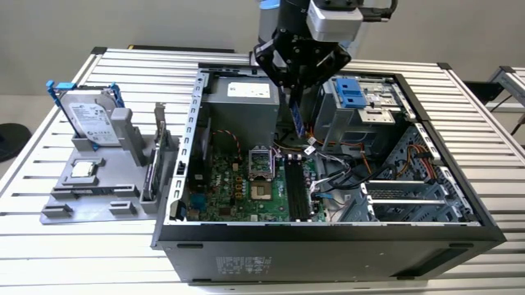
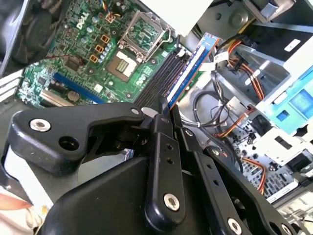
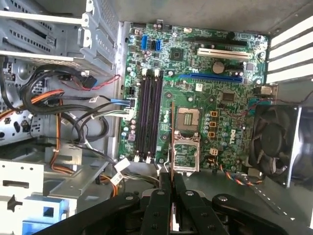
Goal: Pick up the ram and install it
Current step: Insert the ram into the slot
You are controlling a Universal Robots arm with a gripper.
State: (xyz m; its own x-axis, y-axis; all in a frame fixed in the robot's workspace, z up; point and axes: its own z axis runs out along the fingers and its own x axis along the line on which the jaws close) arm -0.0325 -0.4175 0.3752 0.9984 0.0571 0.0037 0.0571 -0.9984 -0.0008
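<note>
While the black gripper hangs over the open computer case, its two slim fingers are pressed together on the ram, pinching one end so the thin flat stick hangs down below them. In the second wrist view the ram pokes out lengthwise past the fingers as a long dark strip with bluish-white marks. In the first wrist view it's edge-on, just a thin brownish line.

Below the gripper, the memory slots lie on the green motherboard as long narrow black plastic channels side by side. The ram is up in the air above the board, not in any slot (how high I can't tell). Just beside the slots is the square metal processor socket.

Farther out from the gripper there's a loose bundle of orange and black cables on one side and a round black fan on the other. Well away from the gripper, outside the case, a silver-labelled hard drive with blue rails stands upright in a grey plastic holder on the ribbed metal table.
</note>
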